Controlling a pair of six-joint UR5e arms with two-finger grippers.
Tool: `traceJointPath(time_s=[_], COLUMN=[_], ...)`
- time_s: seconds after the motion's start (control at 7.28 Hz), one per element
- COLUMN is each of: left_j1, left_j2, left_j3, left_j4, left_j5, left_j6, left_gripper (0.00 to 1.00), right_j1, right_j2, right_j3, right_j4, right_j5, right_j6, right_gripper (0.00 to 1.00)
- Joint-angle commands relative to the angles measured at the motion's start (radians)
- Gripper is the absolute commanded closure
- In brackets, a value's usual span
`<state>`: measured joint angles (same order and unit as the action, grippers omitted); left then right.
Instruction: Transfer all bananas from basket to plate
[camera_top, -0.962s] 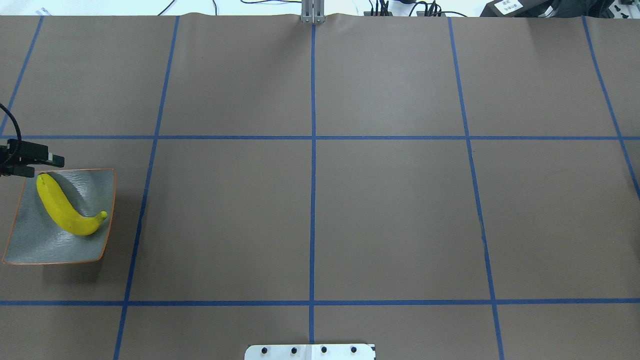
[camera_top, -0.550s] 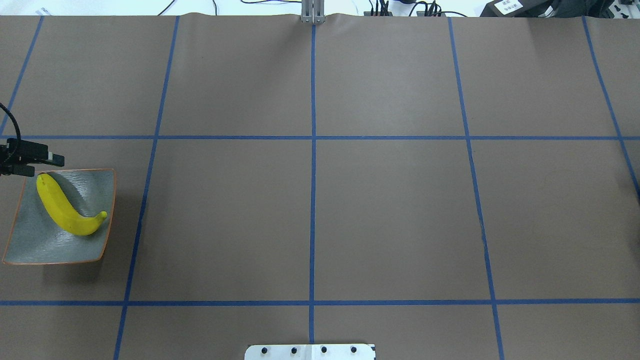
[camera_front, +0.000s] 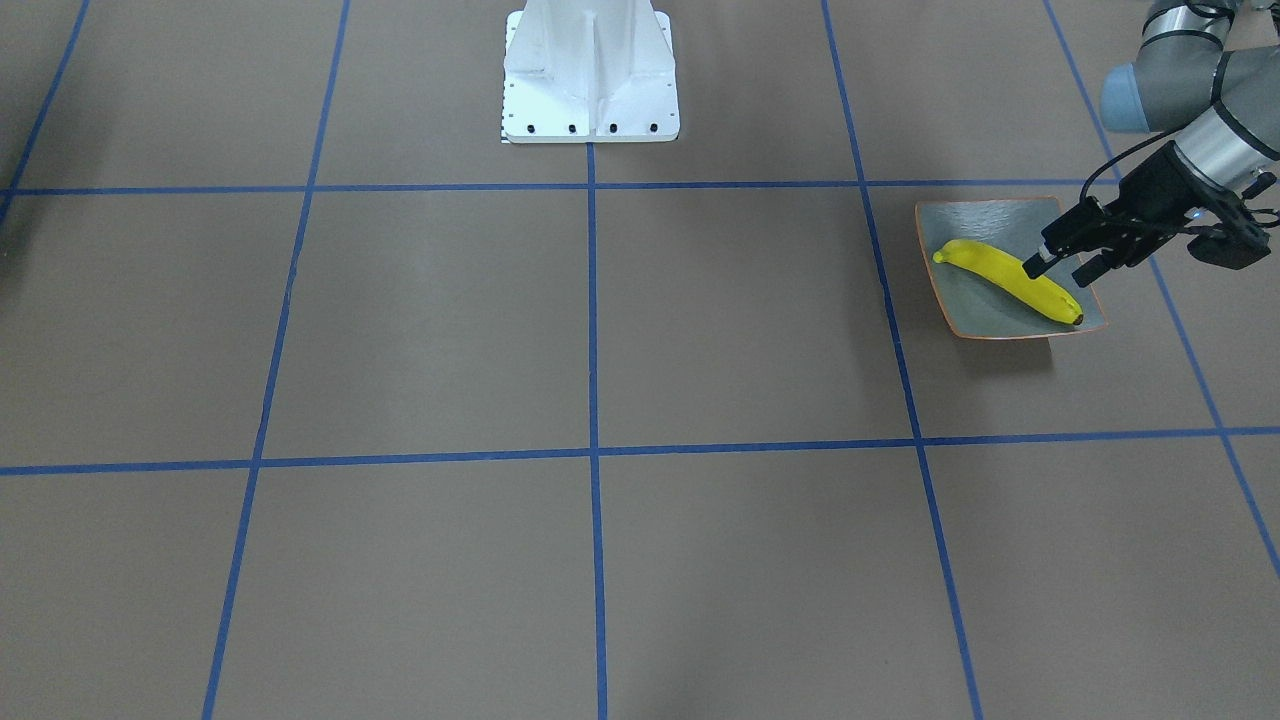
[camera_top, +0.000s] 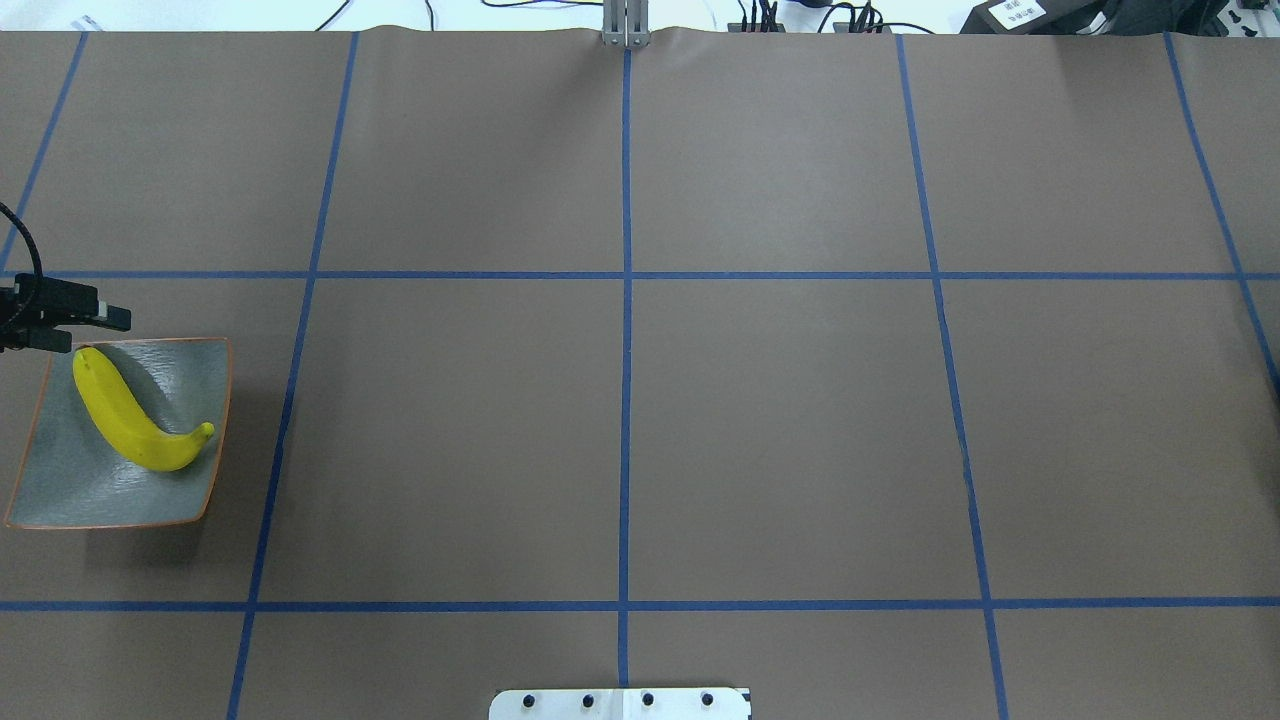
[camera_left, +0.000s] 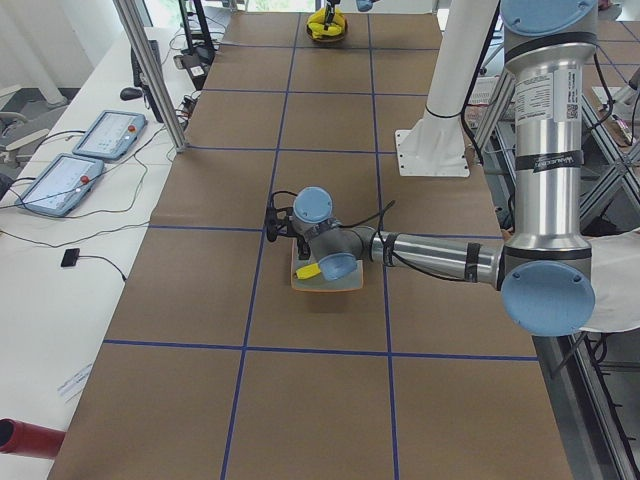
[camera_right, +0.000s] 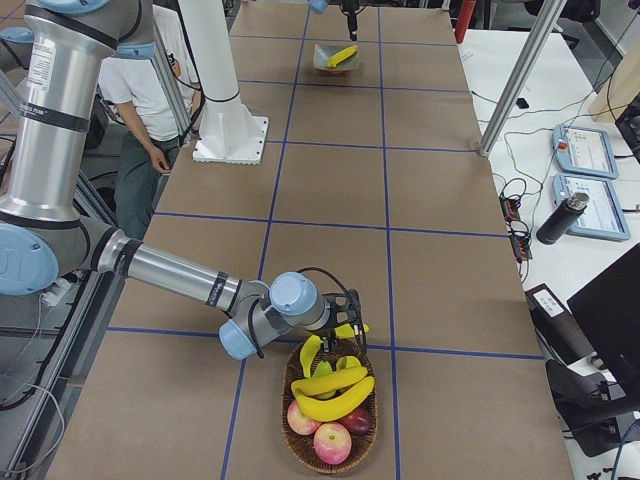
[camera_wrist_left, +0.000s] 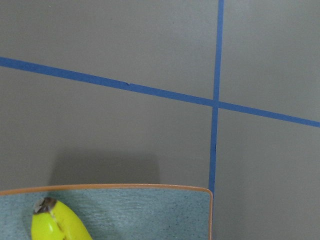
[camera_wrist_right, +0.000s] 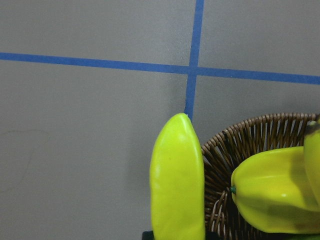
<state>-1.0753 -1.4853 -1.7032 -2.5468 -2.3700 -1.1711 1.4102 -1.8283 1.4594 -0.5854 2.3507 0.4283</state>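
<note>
One wicker basket (camera_wrist_right: 220, 155) holds at least three bananas (camera_right: 335, 405) beside the right gripper (camera_right: 352, 318), which grips another banana. One plate (camera_top: 60, 490) carries a lone banana (camera_top: 125, 415) just beneath the left gripper (camera_top: 100, 332), whose fingers are parted and empty.

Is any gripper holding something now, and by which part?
Left gripper: open over the banana on the plate, holding nothing. Right gripper: holding a second banana, close before its camera, beside the basket.
</note>
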Motion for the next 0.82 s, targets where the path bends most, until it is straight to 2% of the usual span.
traceJointPath(time_s=[0.0, 0.14, 0.41, 0.69], left_j1=[0.002, 0.005, 0.008, 0.012], left_j2=[-0.018, -0.064, -0.2, -0.353], left_j3=[-0.004, -0.003, 0.003, 0.045], left_j4=[0.0, 0.002, 0.01, 0.016], left_j5=[0.0, 0.002, 0.003, 0.005], left_j6=[-0.031, -0.094, -0.223, -0.363], left_gripper=[0.0, 0.0, 0.0, 0.0], right_j1=[0.03, 0.023, -0.037, -0.227], right_j2=[0.006, 0.042, 0.163, 0.335], right_j3=[0.047, 0.099, 0.224, 0.239], right_j4=[-0.011, -0.072, -0.248, -0.252], right_j5=[0.053, 0.059, 0.151, 0.163], right_j6=[0.004, 0.013, 0.115, 0.405], right_gripper=[1.0, 1.0, 1.0, 1.0])
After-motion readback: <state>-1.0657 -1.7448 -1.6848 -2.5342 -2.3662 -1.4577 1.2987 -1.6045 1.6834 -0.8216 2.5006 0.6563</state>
